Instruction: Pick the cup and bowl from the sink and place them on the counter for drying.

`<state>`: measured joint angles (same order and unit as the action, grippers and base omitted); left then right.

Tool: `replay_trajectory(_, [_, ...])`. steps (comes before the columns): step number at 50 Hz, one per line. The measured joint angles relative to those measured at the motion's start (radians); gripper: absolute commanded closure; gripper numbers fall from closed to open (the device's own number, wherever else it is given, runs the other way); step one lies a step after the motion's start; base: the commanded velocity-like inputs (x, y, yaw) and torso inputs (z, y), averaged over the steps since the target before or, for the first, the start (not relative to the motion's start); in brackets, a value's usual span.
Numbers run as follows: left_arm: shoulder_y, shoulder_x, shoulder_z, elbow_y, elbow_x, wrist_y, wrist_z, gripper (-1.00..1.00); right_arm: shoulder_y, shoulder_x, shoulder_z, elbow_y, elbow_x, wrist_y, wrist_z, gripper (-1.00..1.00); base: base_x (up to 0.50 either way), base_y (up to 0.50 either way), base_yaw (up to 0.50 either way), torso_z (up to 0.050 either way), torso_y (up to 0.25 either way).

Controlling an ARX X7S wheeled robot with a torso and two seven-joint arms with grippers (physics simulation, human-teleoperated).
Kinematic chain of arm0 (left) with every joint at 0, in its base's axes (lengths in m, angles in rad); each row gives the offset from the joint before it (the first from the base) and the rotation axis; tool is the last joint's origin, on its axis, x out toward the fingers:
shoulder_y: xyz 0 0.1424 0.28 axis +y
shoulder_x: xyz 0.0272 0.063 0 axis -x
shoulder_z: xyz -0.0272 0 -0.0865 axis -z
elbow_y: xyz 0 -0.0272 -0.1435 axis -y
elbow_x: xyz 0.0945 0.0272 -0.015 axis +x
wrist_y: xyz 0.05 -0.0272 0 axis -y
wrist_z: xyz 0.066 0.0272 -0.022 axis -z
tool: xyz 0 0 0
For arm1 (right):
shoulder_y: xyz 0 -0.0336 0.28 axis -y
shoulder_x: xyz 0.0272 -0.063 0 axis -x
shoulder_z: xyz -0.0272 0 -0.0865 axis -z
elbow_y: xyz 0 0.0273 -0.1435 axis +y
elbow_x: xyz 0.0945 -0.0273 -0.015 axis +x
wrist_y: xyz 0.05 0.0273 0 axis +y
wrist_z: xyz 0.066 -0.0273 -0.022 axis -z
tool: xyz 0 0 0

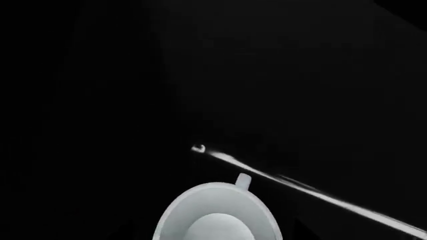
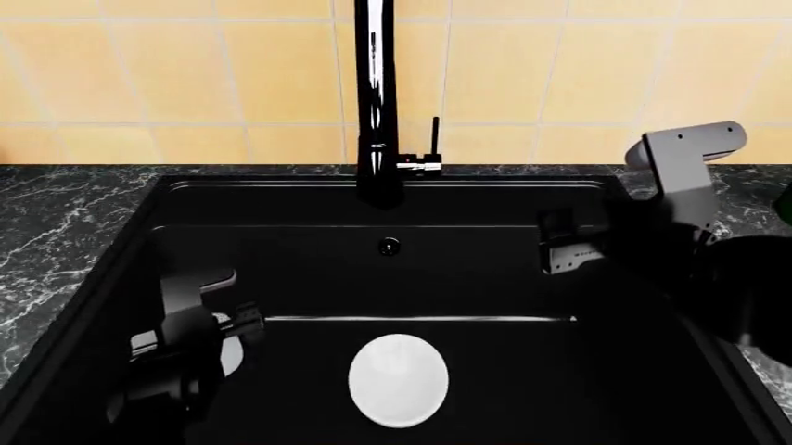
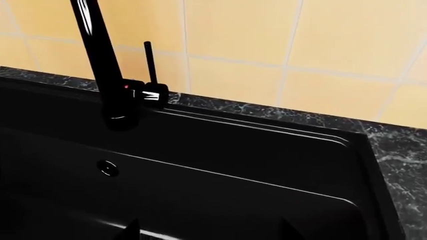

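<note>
The white bowl (image 2: 399, 380) lies on the floor of the black sink (image 2: 495, 199), near the front middle, with no gripper touching it. My left gripper (image 2: 198, 362) is low in the sink's left part. In the left wrist view a pale, greyish round vessel that looks like the cup (image 1: 217, 215) sits right at the jaws, its mouth towards the camera. The fingers there are black on black and do not show. My right gripper (image 3: 208, 231) is open and empty. It hangs above the right part of the sink (image 3: 233, 165), also seen as the right gripper (image 2: 563, 246).
The tall black faucet (image 2: 375, 93) rises at the sink's back middle, and the faucet (image 3: 100, 65) has a lever beside it. Dark veined counter (image 2: 50, 222) borders the basin on the left, and more counter (image 3: 400, 150) on the right. Yellow tiles form the wall behind.
</note>
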<state>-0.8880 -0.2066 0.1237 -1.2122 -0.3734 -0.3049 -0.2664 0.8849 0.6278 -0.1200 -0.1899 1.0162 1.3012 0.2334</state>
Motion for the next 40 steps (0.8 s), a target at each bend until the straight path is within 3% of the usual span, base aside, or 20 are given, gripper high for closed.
replay_trajectory(25, [0.002,0.03,-0.231,-0.089,0.202,-0.002,0.091,-1.0,-0.058,-0.002,-0.021,0.025,-0.019,-0.06,-0.017,-1.0,0.0,0.0,0.0,0.0,0.0])
replay_trajectory(26, [0.001,0.03,-0.24,-0.09,0.21,-0.002,0.092,1.0,-0.06,-0.002,-0.021,0.026,-0.02,-0.062,-0.018,-1.0,0.0,0.0,0.0,0.0,0.0])
replay_trajectory(40, [-0.004,0.034,-0.321,-0.097,0.307,0.035,0.087,1.0,-0.076,-0.002,-0.025,0.034,-0.024,-0.085,-0.025,-1.0,0.0,0.0,0.0,0.0,0.0])
